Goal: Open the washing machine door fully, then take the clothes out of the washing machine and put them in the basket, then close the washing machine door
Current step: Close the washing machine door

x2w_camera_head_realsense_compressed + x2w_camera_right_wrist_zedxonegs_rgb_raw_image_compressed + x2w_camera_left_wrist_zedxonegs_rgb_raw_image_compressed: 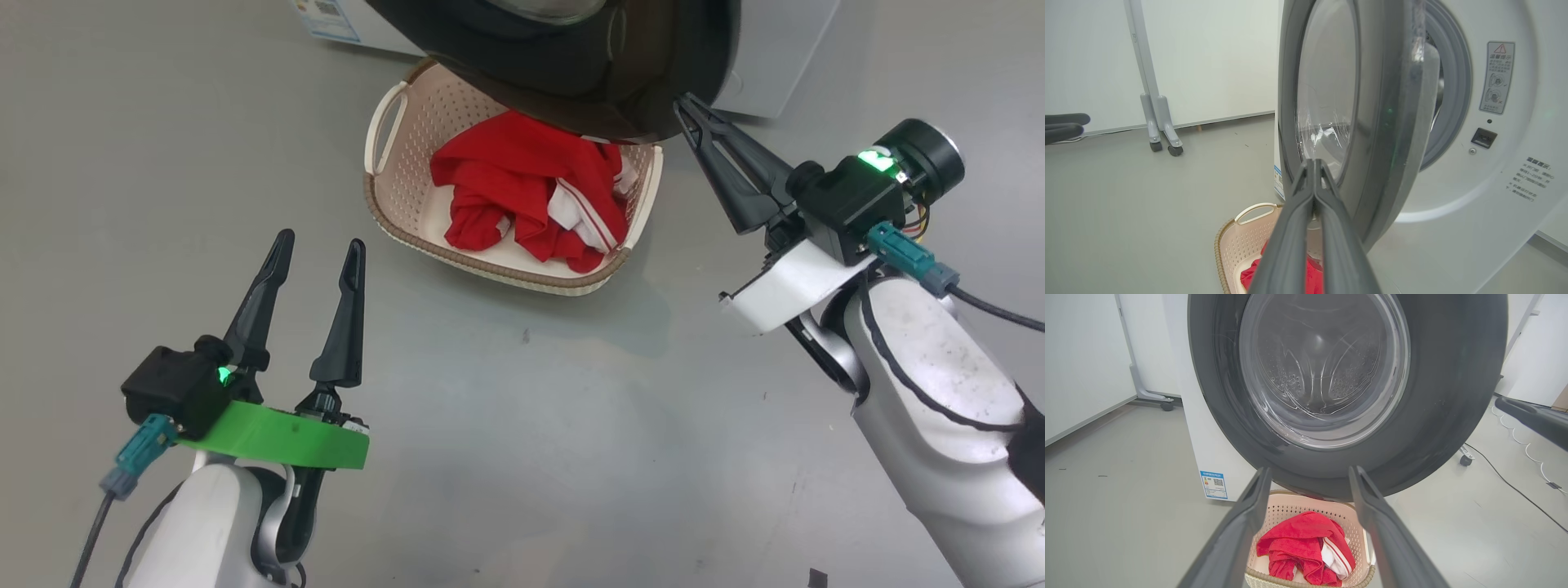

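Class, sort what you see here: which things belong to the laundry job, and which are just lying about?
Belong to the job:
washing machine
washing machine door, standing open
clothes, lying in the basket
basket
right hand, shut, at the door's edge

Just lying about:
wheeled panel stand
cable on the floor

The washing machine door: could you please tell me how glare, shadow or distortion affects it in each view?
Head view: the washing machine door looks dark, cropped at top; left wrist view: wide-angle bulge, faint glass streaks; right wrist view: pale reflections streak the glass.
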Robot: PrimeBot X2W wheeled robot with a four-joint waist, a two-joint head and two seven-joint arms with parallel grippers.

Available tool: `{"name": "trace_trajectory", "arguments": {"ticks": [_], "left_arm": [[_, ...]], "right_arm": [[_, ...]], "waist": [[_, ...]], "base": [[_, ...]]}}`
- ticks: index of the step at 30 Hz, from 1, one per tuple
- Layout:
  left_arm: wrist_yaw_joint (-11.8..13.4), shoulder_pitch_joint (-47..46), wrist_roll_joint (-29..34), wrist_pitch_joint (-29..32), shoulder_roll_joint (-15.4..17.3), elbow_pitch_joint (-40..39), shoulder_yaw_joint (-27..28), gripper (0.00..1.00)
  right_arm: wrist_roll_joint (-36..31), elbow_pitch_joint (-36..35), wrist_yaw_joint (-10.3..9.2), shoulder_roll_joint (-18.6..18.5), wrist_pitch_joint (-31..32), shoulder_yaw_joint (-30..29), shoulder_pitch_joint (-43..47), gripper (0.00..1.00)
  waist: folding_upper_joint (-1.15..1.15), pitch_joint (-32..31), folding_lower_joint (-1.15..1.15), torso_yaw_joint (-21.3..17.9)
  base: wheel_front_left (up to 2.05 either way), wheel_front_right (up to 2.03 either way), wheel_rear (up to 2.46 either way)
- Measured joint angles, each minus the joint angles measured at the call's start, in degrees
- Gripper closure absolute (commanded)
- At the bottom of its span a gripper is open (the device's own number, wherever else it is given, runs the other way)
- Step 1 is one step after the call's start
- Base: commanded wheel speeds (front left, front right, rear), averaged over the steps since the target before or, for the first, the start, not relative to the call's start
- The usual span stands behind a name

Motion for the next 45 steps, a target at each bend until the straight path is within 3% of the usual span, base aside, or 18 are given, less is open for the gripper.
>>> {"name": "trace_trajectory", "arguments": {"ticks": [15,45], "left_arm": [[0.00,-2.38,-0.51,0.00,-1.14,0.80,0.67,0.00],[0.00,-8.15,-0.92,0.00,-1.85,-0.30,-0.07,0.00]], "right_arm": [[3.93,4.91,0.00,-2.27,0.33,2.02,-8.89,1.00],[5.99,11.41,0.51,-7.14,-0.30,-0.90,-26.75,1.00]], "waist": [[0.00,6.57,0.00,5.66],[0.00,15.97,0.00,5.71]], "base": [[0.00,0.00,0.00],[0.00,0.00,0.00]]}}
